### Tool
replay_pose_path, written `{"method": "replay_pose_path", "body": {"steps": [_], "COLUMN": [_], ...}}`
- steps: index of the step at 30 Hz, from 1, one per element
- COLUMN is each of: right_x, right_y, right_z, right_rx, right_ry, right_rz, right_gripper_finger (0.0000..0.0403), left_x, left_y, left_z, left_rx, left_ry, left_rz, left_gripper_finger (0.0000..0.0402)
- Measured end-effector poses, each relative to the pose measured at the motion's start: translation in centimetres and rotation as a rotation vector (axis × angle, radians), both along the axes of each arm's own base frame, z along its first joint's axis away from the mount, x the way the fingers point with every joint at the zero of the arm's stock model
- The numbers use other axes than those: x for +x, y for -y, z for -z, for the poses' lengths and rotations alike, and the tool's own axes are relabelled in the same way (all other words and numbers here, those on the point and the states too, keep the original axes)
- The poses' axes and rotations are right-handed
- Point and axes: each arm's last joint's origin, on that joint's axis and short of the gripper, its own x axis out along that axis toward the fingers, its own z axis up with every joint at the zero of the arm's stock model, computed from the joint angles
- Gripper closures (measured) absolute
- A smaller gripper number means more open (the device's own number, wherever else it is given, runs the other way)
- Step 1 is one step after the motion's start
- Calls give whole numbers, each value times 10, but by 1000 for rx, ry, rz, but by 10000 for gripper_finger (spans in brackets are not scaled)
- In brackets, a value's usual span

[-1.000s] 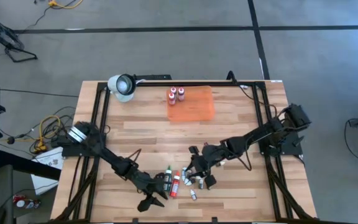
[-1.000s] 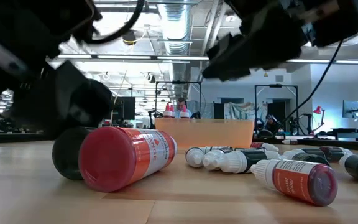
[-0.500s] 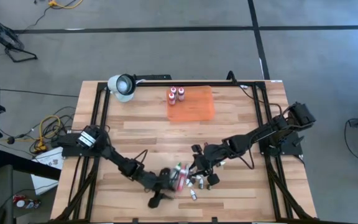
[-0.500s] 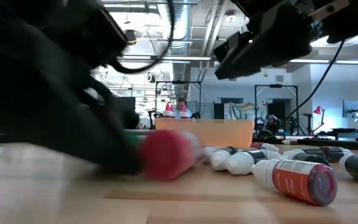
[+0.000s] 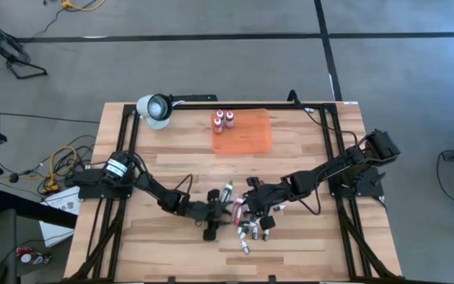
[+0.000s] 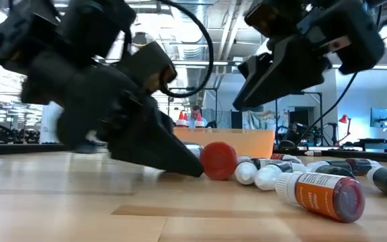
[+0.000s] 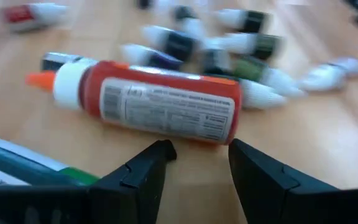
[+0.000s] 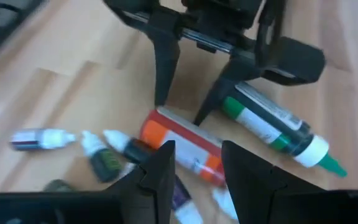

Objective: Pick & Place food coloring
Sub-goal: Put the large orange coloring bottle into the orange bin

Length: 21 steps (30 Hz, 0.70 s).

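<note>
A red food coloring bottle (image 5: pixel 237 210) with a white cap lies on its side among several small droppers (image 5: pixel 251 229) at the table's near middle. A green-capped bottle (image 5: pixel 227 192) lies just beyond it. My left gripper (image 7: pixel 201 146) is open and low over the table, at the red bottle (image 7: pixel 160 102), with the green bottle (image 7: pixel 17 165) beside one finger. My right gripper (image 8: pixel 197 155) hangs open above the same cluster (image 6: pixel 274 74) and holds nothing. Three red bottles (image 5: pixel 224 120) stand on the orange mat (image 5: pixel 247 136). My left gripper meets the red bottle's long side (image 7: pixel 185 138) with its two open fingertips (image 8: pixel 158 102), which do not close around it. The fingers come in low from the table's left and near side, slanting down, across the bottle. The bottle lies flat on the table.
A white lamp head (image 5: pixel 154 109) sits at the far left corner. Another red-orange bottle (image 6: pixel 321 193) lies toward the near edge among dark droppers (image 6: pixel 381 178). Bare wood stretches along the near left (image 5: pixel 140 244) and the right side (image 5: pixel 306 237).
My left gripper has swept from the near edge toward the far right, low over the table, turning as it went. The red and green bottles have slid and rolled ahead of it, away from the near edge toward the droppers. My right gripper has tipped a little.
</note>
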Motion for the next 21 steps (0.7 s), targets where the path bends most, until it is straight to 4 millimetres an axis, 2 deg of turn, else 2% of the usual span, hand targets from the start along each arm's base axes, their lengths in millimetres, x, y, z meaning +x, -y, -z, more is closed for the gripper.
{"method": "replay_pose_path", "body": {"steps": [4,11,21], "right_x": [-2,-8,-7], "right_y": [3,8,29], "right_z": [3,9,13], "right_rx": [-33,-43,-14], "right_ry": [-27,-128,-197], "right_rz": [73,129,250], "right_gripper_finger": [280,280,280], "left_x": [4,4,7], "left_y": [-11,-12,-16], "left_z": [0,0,-5], "left_rx": [-27,-15,24], "left_ry": [-7,-4,56], "left_rz": [13,-10,-47], "left_gripper_finger": [233,233,233]}}
